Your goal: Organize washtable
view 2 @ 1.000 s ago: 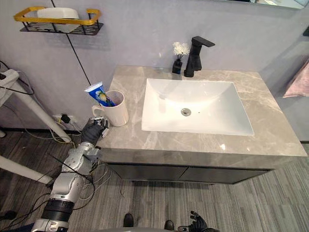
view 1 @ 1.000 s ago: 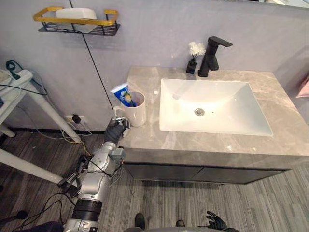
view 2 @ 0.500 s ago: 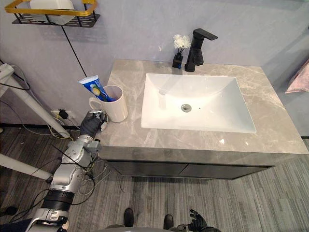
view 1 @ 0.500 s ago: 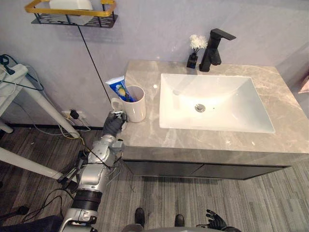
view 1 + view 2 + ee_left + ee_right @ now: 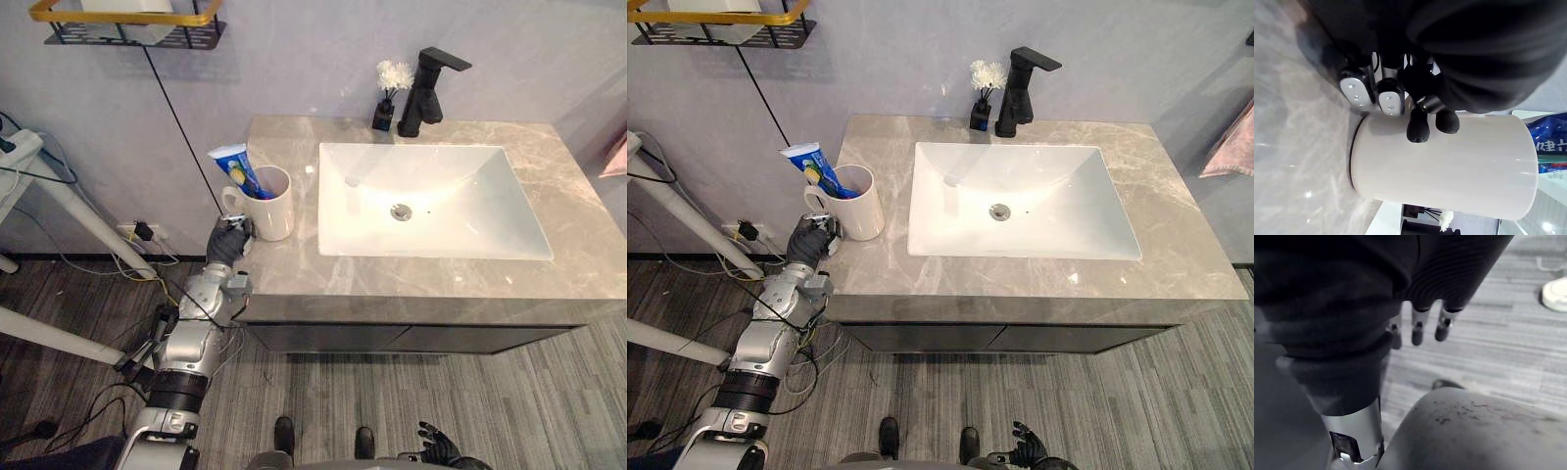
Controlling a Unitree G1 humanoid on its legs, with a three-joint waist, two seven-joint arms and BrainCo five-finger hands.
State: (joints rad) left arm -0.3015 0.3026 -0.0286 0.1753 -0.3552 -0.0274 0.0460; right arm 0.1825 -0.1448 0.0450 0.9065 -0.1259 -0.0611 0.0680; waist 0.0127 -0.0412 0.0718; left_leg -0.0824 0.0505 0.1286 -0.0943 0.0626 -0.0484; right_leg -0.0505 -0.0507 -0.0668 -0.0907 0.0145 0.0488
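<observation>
One hand is at work on the washtable: your left hand (image 5: 231,241) is pressed against the lower wall of the white mug (image 5: 272,206), just under its handle (image 5: 227,203). It touches the mug, but you cannot tell from these views whether it has a real hold on it.

The mug stands upright at the left front corner of the grey stone counter (image 5: 294,279), close to the edge. A blue toothpaste tube (image 5: 235,164) leans out over its rim toward the wall. Your right hand (image 5: 1418,330) hangs low over the floor with its fingers slack, holding nothing.

The step looks like handling the mug, either taking it up or settling it in place. If you mean to move it, the next move calls for a sure hold at the handle and a straight lift. A sideways nudge this near the edge could tip it off, and the leaning tube could shift.

Further out are the white basin (image 5: 460,211), and behind it the black tap (image 5: 428,93) with a small dark vase (image 5: 384,113) of white flowers beside it.

In the left wrist view the hand covers the mug's handle. Whatever else is in the mug is too dark to make out. The wall rack (image 5: 118,15) and a pink cloth (image 5: 617,157) are cut off at the frame's edges.
</observation>
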